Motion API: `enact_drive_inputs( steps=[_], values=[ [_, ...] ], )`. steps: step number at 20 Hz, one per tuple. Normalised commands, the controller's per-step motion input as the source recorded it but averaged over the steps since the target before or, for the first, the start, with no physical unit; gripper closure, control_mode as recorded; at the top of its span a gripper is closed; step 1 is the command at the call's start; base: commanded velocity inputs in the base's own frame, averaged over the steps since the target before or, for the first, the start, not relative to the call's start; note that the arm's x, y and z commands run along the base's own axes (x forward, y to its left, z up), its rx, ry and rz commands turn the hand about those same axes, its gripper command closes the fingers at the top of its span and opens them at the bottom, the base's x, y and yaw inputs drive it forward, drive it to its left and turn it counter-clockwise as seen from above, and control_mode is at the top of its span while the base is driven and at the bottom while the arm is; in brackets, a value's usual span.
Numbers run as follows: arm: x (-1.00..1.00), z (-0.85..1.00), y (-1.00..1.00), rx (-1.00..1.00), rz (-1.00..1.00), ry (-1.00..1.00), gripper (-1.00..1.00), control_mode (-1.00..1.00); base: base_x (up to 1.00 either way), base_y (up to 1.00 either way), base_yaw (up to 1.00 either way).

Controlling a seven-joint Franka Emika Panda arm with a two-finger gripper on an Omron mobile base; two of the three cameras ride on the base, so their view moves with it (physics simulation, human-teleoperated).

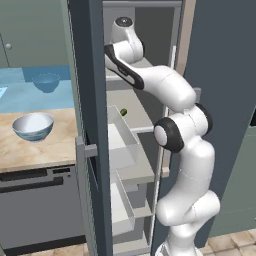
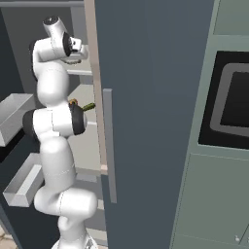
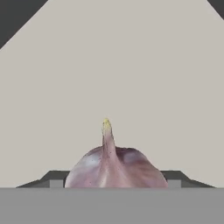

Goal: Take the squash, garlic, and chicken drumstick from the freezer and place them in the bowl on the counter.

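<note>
From the left base view, the white arm reaches into the open freezer (image 1: 145, 75) at an upper shelf; the bowl (image 1: 33, 126) sits on the table (image 1: 40, 150) to the left, and the squash (image 1: 123, 112) lies on a lower shelf. In the right base view, the squash (image 2: 88, 106) and chicken drumstick (image 2: 73, 102) peek out beside the arm. The hand view shows the garlic (image 3: 114, 168) between the gripper (image 3: 113, 183) fingertips (image 3: 56, 182), on the pale shelf; whether they grip it cannot be told.
</note>
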Motion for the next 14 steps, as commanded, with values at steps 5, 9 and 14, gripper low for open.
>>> enact_drive_inputs(
  steps=[5,9,14],
  values=[
    [-0.43,-0.08,0.0,0.0,0.0,-0.01,1.0,-1.0,0.0,0.0,0.0],
    [-0.4,0.0,0.0,0.0,0.0,-0.05,1.0,-1.0,0.0,0.0,0.0],
    [-0.64,0.0,-0.01,0.0,0.0,-0.08,1.0,-1.0,0.0,0.0,0.0]
  ],
)
